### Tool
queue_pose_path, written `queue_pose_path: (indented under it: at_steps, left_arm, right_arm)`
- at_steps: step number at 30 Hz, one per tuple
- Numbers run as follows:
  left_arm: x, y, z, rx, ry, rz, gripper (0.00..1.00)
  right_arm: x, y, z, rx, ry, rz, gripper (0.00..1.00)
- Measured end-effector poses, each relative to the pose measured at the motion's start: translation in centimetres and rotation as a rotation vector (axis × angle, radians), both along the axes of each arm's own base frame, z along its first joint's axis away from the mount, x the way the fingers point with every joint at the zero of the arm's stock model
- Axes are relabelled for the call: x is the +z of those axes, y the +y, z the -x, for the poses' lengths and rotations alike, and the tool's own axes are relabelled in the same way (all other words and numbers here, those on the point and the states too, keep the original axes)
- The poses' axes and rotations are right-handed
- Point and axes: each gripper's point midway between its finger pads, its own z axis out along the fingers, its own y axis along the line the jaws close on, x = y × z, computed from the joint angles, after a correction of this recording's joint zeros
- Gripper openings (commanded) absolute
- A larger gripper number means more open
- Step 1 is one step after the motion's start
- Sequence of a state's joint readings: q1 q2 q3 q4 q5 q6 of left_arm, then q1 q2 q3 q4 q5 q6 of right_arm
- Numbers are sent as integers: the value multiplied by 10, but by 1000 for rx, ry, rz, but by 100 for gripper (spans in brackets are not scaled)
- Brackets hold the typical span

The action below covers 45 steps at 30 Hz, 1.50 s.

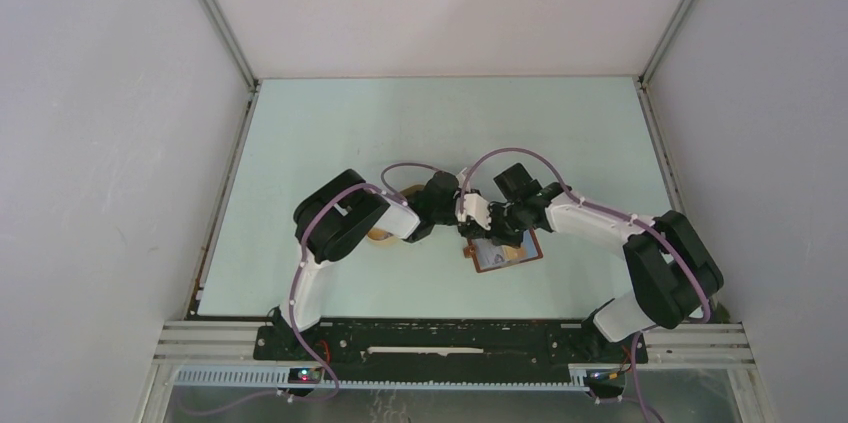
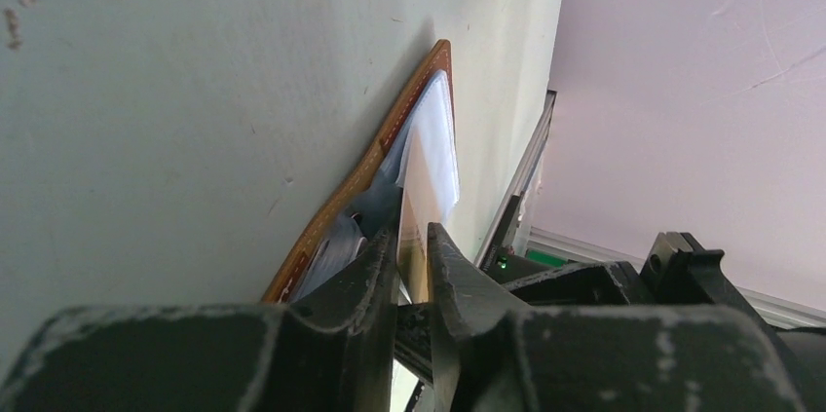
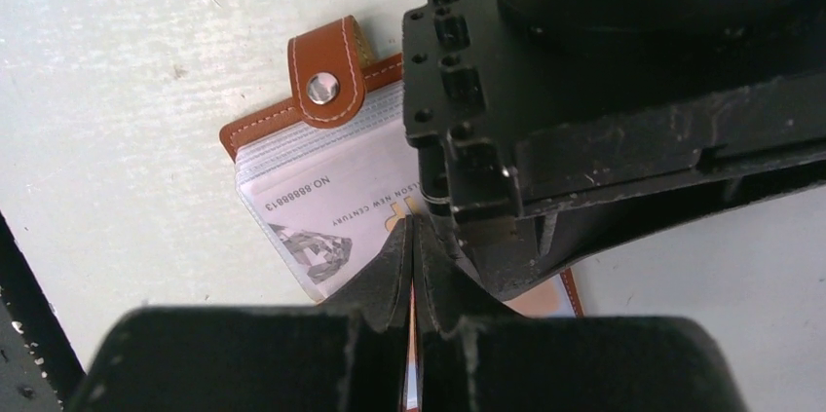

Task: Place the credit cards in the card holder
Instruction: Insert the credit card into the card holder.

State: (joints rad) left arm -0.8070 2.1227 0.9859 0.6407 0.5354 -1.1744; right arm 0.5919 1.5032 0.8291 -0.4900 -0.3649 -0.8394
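Observation:
The card holder (image 1: pixel 512 255) lies open on the table, brown leather with a snap tab (image 3: pixel 326 71) and clear pockets. A whitish printed credit card (image 3: pixel 326 212) sits inside one pocket. My right gripper (image 3: pixel 413 225) is shut on a thin pocket leaf of the holder. My left gripper (image 2: pixel 414 237) comes in from the left, and its fingers stand slightly apart on either side of a tan credit card (image 2: pixel 419 183). The far end of that card reaches into the holder's pockets (image 2: pixel 440 139). In the top view both grippers (image 1: pixel 476 211) (image 1: pixel 497 230) meet over the holder's far edge.
An oval cream tray (image 1: pixel 380 235) shows partly under the left arm. The left arm's wrist body (image 3: pixel 604 110) hangs close over the holder in the right wrist view. The black rail (image 1: pixel 450 338) with the arm bases runs along the near edge.

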Motion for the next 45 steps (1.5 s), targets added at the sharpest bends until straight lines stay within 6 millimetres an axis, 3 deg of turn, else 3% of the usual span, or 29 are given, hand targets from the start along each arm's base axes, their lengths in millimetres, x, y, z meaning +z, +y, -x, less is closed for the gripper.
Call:
queue_pose_path:
  at_steps: [14, 20, 26, 30, 33, 36, 42, 45]
  left_arm:
    - [1, -1, 0, -8, 5, -2, 26]
    - [1, -1, 0, -10, 6, -3, 27]
    - [1, -2, 0, -12, 7, -8, 28]
    - [3, 0, -1, -13, -15, -22, 29]
    - [7, 4, -3, -10, -49, -56, 32]
    - [17, 12, -6, 1, -109, -109, 34]
    - [75, 29, -20, 41, -317, -146, 36]
    - [104, 41, -24, 66, -428, -175, 43]
  right_arm:
    - [-4, -17, -6, -59, 20, 6, 3]
    - [-10, -35, -9, -119, 30, 42, 4]
    - [-7, -43, -10, -159, 46, 29, 10]
    - [11, -46, -2, -187, 90, -48, 14]
    - [35, -44, -2, -206, 113, -143, 15]
    - [62, -45, -8, -235, 112, -242, 23]
    - [102, -57, -12, -341, 111, -392, 52]
    - [117, -62, -16, -404, 132, -444, 69]
